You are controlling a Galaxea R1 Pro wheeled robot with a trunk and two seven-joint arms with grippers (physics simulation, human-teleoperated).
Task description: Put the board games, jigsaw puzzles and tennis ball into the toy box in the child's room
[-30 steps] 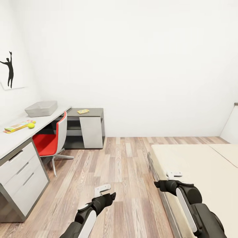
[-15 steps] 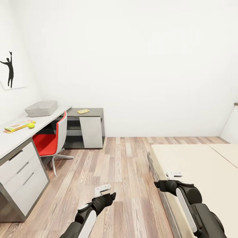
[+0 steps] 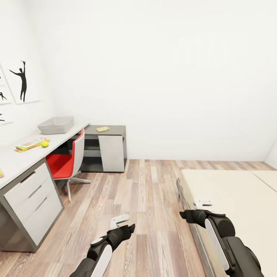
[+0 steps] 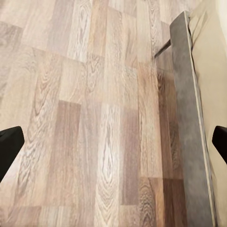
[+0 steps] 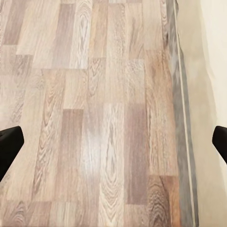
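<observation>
We stand in the child's room on the wooden floor [image 3: 146, 200], and our view has swung to the left since a moment ago: the whole picture has slid to the right, so a second and third wall print [image 3: 3, 96] now show beside the dancer print [image 3: 22, 80], and more of the table's near end has come into sight. The things themselves have not moved.

The table [image 3: 23, 157] runs along the left wall. The toy box [image 3: 56, 125] sits at its far end. Nearer to us lies a flat colourful box [image 3: 31, 144], which looks like one of the jigsaw puzzles, and the tennis ball [image 3: 45, 144] rests just beside it. A small yellow flat box [image 3: 102, 129] lies on the lower dark cabinet [image 3: 111, 132] past the table's end. A red and white chair [image 3: 69, 161] is tucked under the table. The bed [image 3: 231, 192] lies to our right; the part of its mattress we can see is bare.

Our left gripper [image 3: 120, 220] hangs low over the floor and our right gripper [image 3: 202, 202] hovers at the bed's edge, both as before. In the wrist views each one's fingers [image 4: 9, 151] [image 5: 9, 146] stand wide apart with nothing between them.
</observation>
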